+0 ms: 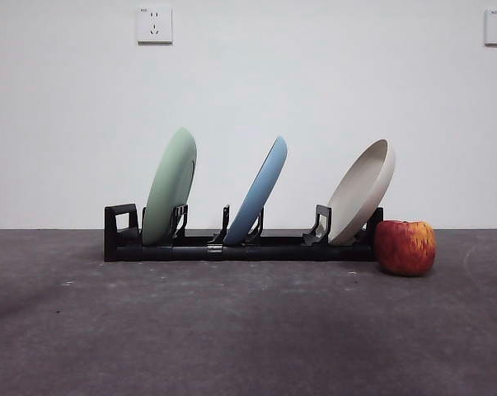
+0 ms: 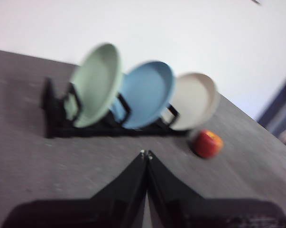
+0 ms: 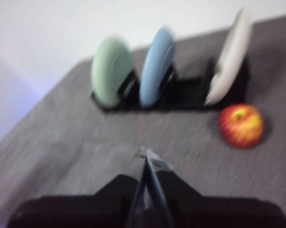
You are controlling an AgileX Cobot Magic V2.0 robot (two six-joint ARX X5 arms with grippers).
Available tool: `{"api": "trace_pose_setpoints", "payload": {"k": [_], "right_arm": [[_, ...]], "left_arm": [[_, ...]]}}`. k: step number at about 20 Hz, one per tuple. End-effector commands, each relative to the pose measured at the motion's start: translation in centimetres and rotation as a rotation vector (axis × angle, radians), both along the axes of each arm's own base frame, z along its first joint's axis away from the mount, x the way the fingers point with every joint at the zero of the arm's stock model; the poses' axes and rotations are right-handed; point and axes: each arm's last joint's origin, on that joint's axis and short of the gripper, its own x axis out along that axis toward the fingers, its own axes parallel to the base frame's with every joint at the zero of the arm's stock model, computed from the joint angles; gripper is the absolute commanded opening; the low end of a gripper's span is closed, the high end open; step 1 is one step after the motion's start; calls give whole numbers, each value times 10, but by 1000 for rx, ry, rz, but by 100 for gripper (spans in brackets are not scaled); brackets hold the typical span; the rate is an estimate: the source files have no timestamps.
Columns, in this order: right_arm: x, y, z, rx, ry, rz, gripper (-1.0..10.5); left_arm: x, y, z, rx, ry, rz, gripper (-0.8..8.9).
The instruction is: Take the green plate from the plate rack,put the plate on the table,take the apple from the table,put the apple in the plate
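Green plate on edge in plate rack, leaning right; apple apparently beside rack.

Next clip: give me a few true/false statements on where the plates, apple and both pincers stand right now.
1. The green plate stands in the plate rack. True.
2. The apple lies in the green plate. False: it sits on the table, by the rack's end near the cream-white plate.
3. The blue plate stands between the other two. True.
4. The left pincer holds a plate. False: shut, empty, off the rack.
5. The right pincer is shut. True.
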Motion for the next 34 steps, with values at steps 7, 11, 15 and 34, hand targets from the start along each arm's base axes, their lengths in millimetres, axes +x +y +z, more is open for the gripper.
{"api": "trace_pose_setpoints", "payload": {"k": [7,11,15,34], "right_arm": [[9,5,36,-246,186,207,-12],[9,7,39,-293,262,272,-12],[8,10,38,-308,285,307,-11],[8,10,38,-272,314,283,717]], "left_arm": [[7,-3,47,138,83,-204,-7],[8,-5,59,184,168,-282,-7],[6,-5,65,232,233,-321,-7],[37,-9,73,179,187,-267,570]]}}
